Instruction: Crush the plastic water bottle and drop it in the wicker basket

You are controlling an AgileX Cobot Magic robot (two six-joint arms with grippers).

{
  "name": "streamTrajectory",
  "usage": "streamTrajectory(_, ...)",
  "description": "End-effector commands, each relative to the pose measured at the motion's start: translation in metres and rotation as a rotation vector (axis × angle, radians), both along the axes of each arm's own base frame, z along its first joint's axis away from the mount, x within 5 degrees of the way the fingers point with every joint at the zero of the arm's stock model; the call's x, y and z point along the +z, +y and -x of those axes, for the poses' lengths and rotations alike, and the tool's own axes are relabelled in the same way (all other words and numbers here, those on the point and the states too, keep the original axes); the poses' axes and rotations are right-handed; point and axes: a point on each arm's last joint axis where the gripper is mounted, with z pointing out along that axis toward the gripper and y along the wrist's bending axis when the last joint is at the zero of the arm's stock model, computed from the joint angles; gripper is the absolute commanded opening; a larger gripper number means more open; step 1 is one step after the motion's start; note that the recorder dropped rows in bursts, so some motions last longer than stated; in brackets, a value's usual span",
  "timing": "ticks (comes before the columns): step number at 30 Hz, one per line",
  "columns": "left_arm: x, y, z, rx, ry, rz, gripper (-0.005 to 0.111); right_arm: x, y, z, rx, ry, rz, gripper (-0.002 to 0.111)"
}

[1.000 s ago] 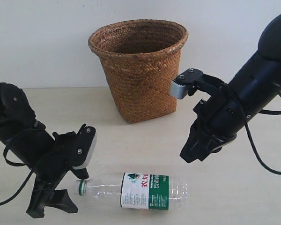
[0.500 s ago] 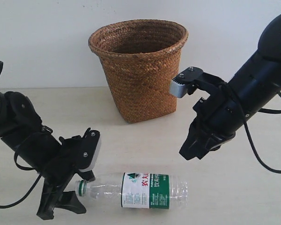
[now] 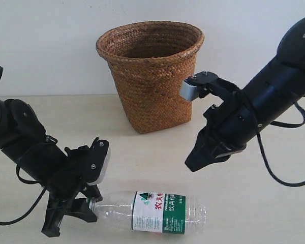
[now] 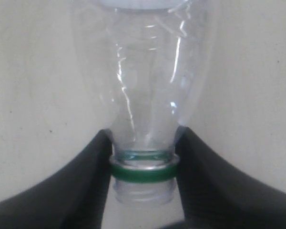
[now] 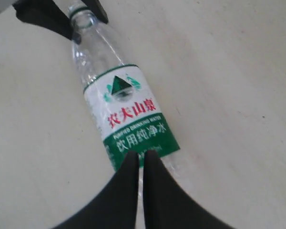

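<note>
Where seen from off the arms: pale cream matte tabletop (image 3: 152, 147), evenly lit, meeting a plain white wall (image 3: 51, 46) along a soft line at the back. Standing upright at the back middle of that surface, close to the wall: brown woven wicker basket (image 3: 151, 76), tapered, wide rolled rim uppermost. Inside floor hidden by its own near wall.

Lying on its side at the front of the table, well apart from the basket: clear ribbed plastic water bottle (image 3: 152, 213), white-and-green label with red characters facing up, neck towards the left arm. Full and rounded in shape, not yet crushed.

Clamped on the neck just above the green ring (image 4: 143, 172): left gripper (image 4: 143, 160), with a dark finger (image 4: 81, 191) against each side. Mouth apparently uncapped, though blurred at that close range. Neck and ring partly hidden behind those fingers in the exterior view. Base end cut off in the left wrist view.

Raised off the table, up and to the right of the bottle's label: right gripper (image 3: 194, 161), jaws drawn together with only a thin slit between them. Touching nothing. Overlapping the ribbed base end in the right wrist view and hiding part of it.

Both arms cut off at the edges of the exterior view. Small print on the label too fine to read.
</note>
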Motion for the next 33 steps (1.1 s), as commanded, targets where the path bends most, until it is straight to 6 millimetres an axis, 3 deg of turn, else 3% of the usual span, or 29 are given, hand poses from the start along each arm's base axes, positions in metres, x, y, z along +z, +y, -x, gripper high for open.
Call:
streamTrajectory(1,0.001,-0.002,-0.003,0.054,0.001,0.007,0.004,-0.014,0.022,0.000,0.011,0.026,-0.048,0.000)
streamTrajectory(6,0.001,-0.002,-0.003,0.060,0.004,0.007,0.004,-0.041,0.048,0.000,0.004,0.052,-0.018,0.000)
streamTrajectory(10,0.000,0.001,-0.003,0.031,-0.013,-0.022,0.004,-0.051,0.068,-0.005,0.005,0.047,-0.010,0.000)
streamTrajectory(18,0.000,0.001,-0.005,0.053,-0.026,-0.027,0.004,-0.066,0.082,-0.016,-0.038,0.120,-0.001,0.000)
streamTrajectory(24,0.000,0.001,-0.005,0.062,-0.026,-0.023,0.004,-0.066,0.082,-0.014,-0.027,0.148,-0.005,0.000)
streamTrajectory(28,0.000,0.001,-0.007,0.094,-0.034,-0.023,0.004,-0.037,0.086,-0.013,-0.003,0.136,-0.050,0.000)
streamTrajectory(33,0.001,0.001,-0.008,0.124,-0.030,-0.021,0.004,-0.042,0.085,-0.014,0.006,0.142,-0.020,0.000)
